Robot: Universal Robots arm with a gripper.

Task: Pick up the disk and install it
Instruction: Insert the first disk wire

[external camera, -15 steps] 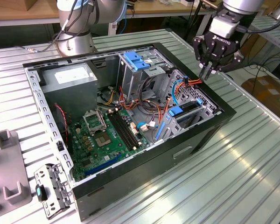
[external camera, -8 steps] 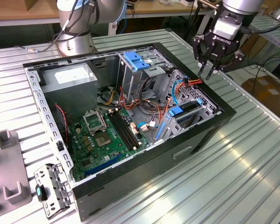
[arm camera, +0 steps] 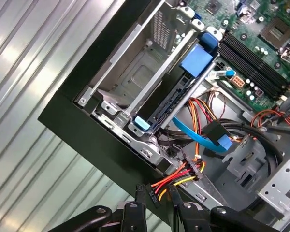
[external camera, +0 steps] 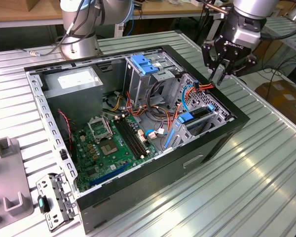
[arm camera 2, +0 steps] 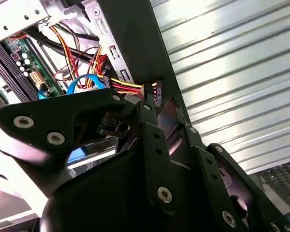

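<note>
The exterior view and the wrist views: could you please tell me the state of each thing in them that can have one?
computer case: lying on its side, side panel off.
disk: seated on edge in the drive cage.
gripper: open, holding nothing, over the case's rim by the power connector.
power connector: unplugged, loose at the rim.
blue data cable: free end unplugged.
</note>
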